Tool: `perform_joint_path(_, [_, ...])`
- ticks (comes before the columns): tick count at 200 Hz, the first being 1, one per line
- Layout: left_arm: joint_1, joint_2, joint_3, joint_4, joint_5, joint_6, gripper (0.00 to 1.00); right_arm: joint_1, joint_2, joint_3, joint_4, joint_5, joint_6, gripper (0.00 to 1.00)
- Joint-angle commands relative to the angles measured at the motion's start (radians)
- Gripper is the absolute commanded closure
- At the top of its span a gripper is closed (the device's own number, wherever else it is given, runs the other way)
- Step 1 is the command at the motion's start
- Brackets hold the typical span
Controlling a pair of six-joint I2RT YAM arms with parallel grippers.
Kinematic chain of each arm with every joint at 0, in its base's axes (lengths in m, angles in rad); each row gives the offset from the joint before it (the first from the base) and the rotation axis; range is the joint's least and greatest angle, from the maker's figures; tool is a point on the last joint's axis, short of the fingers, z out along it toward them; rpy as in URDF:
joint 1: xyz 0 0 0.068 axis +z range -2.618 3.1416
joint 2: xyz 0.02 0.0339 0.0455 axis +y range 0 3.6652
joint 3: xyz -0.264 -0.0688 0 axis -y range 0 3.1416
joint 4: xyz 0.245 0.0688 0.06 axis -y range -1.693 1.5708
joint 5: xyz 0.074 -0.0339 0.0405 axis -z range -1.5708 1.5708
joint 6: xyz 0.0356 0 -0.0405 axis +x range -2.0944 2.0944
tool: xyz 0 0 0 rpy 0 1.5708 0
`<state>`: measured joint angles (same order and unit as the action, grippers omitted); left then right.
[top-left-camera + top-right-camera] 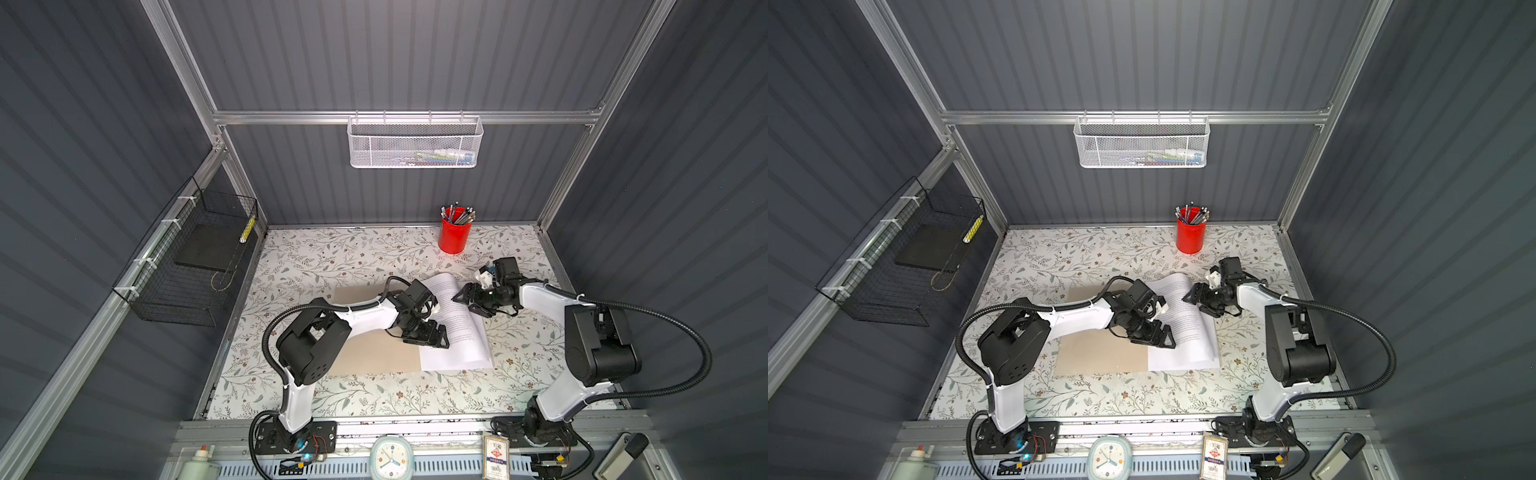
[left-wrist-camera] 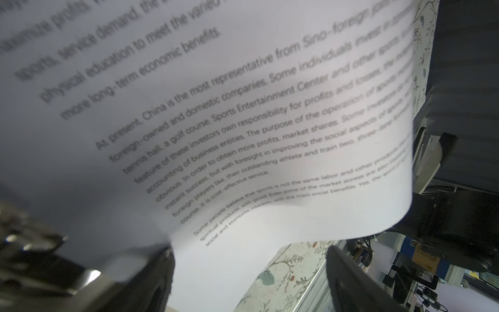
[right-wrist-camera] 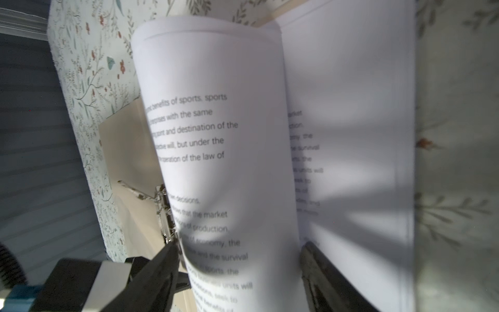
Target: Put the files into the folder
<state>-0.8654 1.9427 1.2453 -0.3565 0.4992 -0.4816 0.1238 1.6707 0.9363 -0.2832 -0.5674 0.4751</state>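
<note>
You're handling light, floppy printed sheets that are lying on the right half of the open kraft folder, the top ones bowing up. The left gripper and right gripper are both standing spread, pinching nothing. They'd likely be crumpling easily, so I'd be taking an outer edge.

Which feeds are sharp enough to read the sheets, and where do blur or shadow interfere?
Left wrist view: the white printed paper sheets are sharp mid-page only. Right wrist view: text on the curled sheet is soft but legible, shadow bands cross the flat pages, the metal clip is blurred. Both top views: evenly lit, print too small.
</note>
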Motion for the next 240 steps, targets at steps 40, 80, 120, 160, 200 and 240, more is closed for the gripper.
perform_joint_path(40, [-0.004, 0.067, -0.043, -0.032, -0.043, 0.006, 0.11, -0.027, -0.13, -0.053, -0.023, -0.026, 0.022, 0.4])
perform_joint_path(80, [-0.002, 0.062, -0.053, -0.034, -0.05, 0.001, 0.11, -0.027, -0.171, -0.076, -0.035, -0.004, 0.013, 0.59])
perform_joint_path(120, [-0.002, 0.061, -0.056, -0.036, -0.053, -0.001, 0.11, -0.027, -0.207, -0.088, -0.049, 0.002, -0.011, 0.78])
perform_joint_path(160, [-0.003, 0.064, -0.054, -0.036, -0.052, -0.003, 0.11, -0.026, -0.212, -0.087, -0.036, -0.088, -0.017, 0.82])
perform_joint_path(200, [-0.003, 0.069, -0.051, -0.035, -0.048, -0.005, 0.11, -0.017, -0.198, -0.089, -0.02, -0.107, -0.021, 0.69])
perform_joint_path(240, [-0.002, 0.071, -0.048, -0.031, -0.043, -0.006, 0.11, 0.017, -0.13, -0.149, 0.163, -0.245, 0.062, 0.76])
